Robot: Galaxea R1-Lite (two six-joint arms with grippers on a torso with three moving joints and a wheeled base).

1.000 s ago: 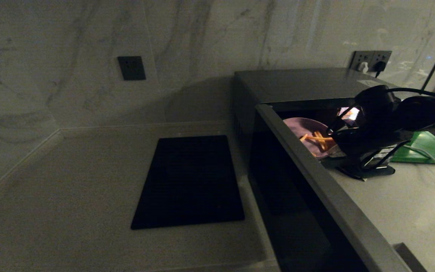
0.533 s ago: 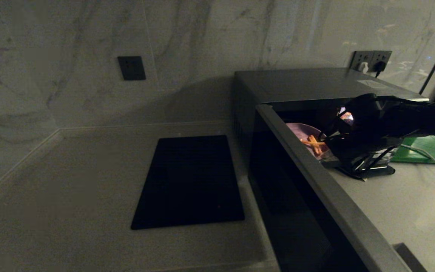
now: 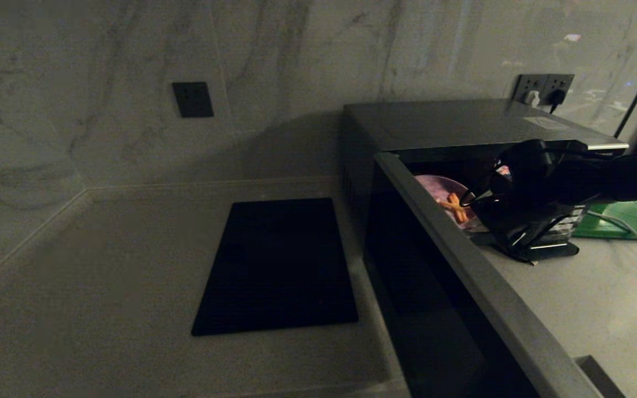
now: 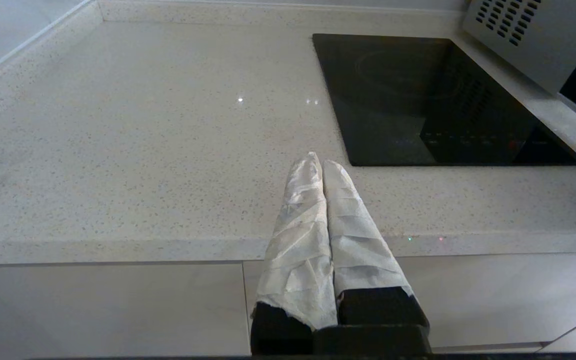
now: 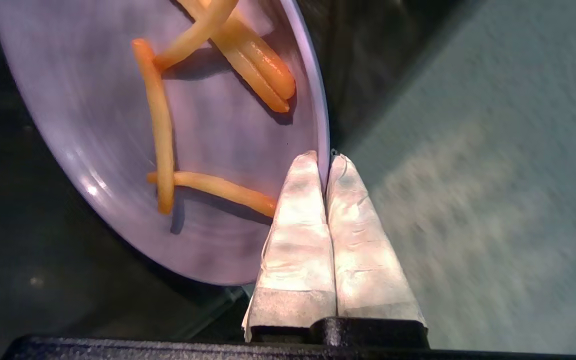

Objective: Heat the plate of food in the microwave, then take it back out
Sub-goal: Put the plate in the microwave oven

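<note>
The black microwave (image 3: 451, 121) stands at the right of the counter with its door (image 3: 462, 265) swung open toward me. The lilac-pink plate of food (image 3: 438, 189) hangs tilted in the cavity mouth, partly hidden behind the door edge. In the right wrist view my right gripper (image 5: 327, 156) is shut on the rim of the plate (image 5: 218, 125), with orange-yellow sticks (image 5: 160, 125) lying across it. My left gripper (image 4: 320, 161) is shut and empty, parked over the counter's front edge, out of the head view.
A flat black cooktop (image 3: 280, 265) lies in the counter left of the microwave. A green board (image 3: 617, 218) lies on the counter behind my right arm (image 3: 573, 177). A wall socket with plugs (image 3: 542, 88) sits above the microwave's far corner.
My right arm has moved left and deeper toward the cavity, carrying the plate; more of the plate is now hidden behind the door edge. The left arm has not moved.
</note>
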